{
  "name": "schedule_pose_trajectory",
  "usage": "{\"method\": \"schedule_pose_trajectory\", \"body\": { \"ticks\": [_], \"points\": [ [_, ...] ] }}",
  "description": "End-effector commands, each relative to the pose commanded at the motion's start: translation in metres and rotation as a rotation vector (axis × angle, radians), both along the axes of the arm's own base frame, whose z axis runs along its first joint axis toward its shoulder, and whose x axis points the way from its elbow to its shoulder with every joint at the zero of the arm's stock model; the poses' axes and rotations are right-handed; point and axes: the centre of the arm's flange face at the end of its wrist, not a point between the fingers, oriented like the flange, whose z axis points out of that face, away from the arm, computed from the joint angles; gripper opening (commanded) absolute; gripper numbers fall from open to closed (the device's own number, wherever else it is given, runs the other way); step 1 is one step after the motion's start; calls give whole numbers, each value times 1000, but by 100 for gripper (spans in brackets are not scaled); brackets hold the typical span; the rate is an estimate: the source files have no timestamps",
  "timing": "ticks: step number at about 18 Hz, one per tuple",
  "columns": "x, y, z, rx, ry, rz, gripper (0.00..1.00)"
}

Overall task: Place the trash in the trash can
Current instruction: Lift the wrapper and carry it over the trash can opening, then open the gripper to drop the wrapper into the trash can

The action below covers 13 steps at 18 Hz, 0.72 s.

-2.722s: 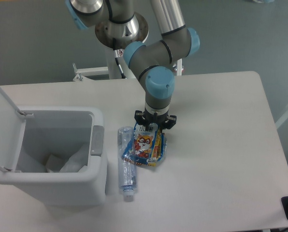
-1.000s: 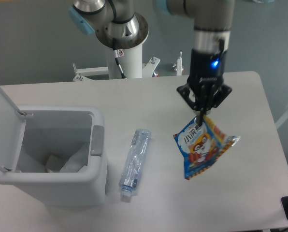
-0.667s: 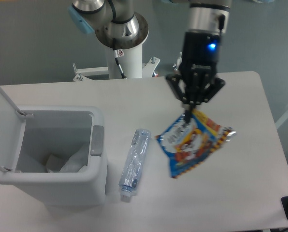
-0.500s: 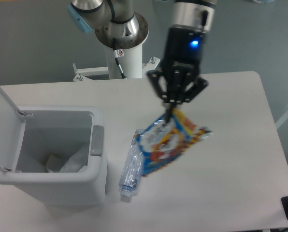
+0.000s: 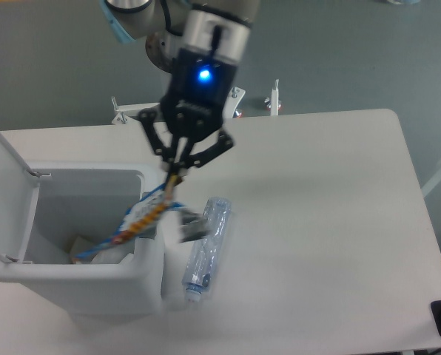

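Pincer [image 5: 174, 176] pinching top edge of blue-orange crinkly snack packet [image 5: 143, 217], motion-blurred; packet dangles slantwise over right rim of large pale grey-white plastic bin [image 5: 80, 274], lid hinged open so mouth is free. Judged: carried high to clear rim before drop.

Count: one packet; one clear crushed plastic bottle [image 5: 206, 248] lying on white counter [image 5: 324, 222], just beside bin; one bin.

bin mouth [image 5: 87, 214] open, bottle [image 5: 206, 248] beside
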Motion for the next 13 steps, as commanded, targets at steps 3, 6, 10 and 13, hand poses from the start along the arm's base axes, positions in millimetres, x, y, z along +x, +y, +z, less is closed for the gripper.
{"method": "schedule_pose_trajectory", "body": {
  "ticks": [3, 6, 10, 13],
  "points": [
    [13, 5, -14, -20, -12, -28, 0],
    [24, 6, -30, -41, -19, -57, 0],
    [29, 4, -35, -46, -16, -71, 2],
    [29, 4, -35, -46, -17, -70, 62]
  ]
}}
